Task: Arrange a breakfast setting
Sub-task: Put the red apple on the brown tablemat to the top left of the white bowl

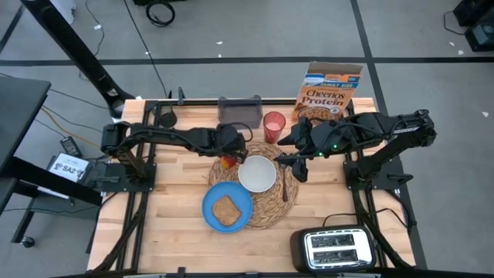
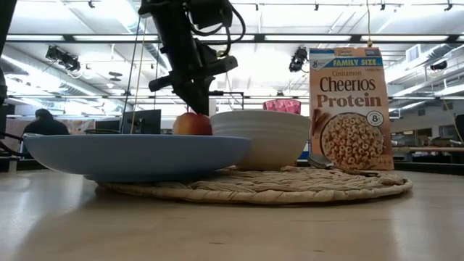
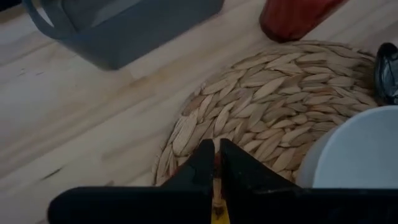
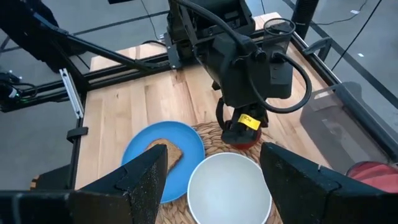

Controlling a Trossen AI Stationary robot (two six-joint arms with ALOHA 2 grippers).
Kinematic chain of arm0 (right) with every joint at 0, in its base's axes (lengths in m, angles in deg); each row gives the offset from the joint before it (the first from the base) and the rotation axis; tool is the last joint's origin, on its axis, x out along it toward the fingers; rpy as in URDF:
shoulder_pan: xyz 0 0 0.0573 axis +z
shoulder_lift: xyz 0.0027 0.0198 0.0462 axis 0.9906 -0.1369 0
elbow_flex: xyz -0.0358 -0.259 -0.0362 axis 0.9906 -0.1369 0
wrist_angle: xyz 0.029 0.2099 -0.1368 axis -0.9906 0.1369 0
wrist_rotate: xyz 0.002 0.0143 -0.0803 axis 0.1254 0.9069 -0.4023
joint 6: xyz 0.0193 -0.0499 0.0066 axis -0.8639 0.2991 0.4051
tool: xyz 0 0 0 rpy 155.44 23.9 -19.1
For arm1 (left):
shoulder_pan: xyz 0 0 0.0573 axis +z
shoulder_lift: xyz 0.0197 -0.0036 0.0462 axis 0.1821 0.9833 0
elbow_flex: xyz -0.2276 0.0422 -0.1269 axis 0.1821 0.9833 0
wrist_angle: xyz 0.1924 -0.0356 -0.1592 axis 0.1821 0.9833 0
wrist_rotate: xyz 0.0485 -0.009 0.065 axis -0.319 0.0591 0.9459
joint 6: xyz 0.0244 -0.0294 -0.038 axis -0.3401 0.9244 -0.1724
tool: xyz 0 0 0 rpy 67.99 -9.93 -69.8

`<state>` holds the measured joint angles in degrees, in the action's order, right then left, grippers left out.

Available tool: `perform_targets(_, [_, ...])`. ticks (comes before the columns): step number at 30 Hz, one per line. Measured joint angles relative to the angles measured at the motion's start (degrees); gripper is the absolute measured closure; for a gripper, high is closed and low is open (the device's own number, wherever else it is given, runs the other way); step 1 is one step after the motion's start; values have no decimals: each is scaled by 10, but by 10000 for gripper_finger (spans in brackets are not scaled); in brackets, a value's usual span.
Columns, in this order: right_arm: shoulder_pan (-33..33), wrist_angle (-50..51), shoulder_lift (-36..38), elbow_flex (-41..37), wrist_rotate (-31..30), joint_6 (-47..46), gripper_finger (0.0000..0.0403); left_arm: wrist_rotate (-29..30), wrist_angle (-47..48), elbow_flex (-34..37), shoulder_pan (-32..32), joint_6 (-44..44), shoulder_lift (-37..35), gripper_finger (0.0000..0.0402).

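Note:
The red apple (image 1: 228,162) sits at the left edge of the round straw placemat (image 1: 270,207), beside the white bowl (image 1: 257,174). My left gripper (image 1: 228,151) stands right over the apple, fingers closed to a slit (image 3: 216,158). A toast slice (image 1: 225,210) lies on the blue plate (image 1: 210,193) at the mat's near left. The spoon (image 1: 285,185) lies on the mat right of the bowl. My right gripper (image 1: 297,166) hovers open and empty by the spoon; its wrist view (image 4: 214,180) looks over the bowl. The red cup (image 1: 274,123) and Cheerios Protein box (image 1: 330,93) stand at the far side. My left gripper comes at the apple from above, slanting down, and its fingertips (image 2: 196,107) meet the apple's top (image 2: 193,116). A thin brown thing, seemingly the stem (image 3: 216,169), shows in the slit between the fingers. The plate hides the apple's underside, so I cannot tell whether it rests on the mat.
A grey rectangular tray (image 1: 239,110) stands at the far edge, left of the cup. The black-and-silver toaster (image 1: 336,249) stands at the near right corner. Bare wood (image 1: 174,193) lies left of the placemat.

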<state>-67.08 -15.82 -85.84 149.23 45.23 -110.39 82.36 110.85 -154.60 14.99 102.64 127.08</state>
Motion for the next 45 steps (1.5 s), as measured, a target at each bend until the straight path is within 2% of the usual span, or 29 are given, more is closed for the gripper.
perform_targets(15, [0, -2, 0, 0, 6, 6, 142, 84, -4, 0, -21, 40, 0, 381])
perform_targets(31, [0, -2, 0, 0, 19, 6, 142, 99, -19, 0, -48, 56, 30, 380])
perform_targets(40, [0, -2, 0, 0, 21, 6, 142, 90, -14, 0, -48, 55, 30, 345])
perform_targets(45, [0, -2, 0, 0, 21, 6, 142, 89, -6, 0, -48, 55, 30, 339])
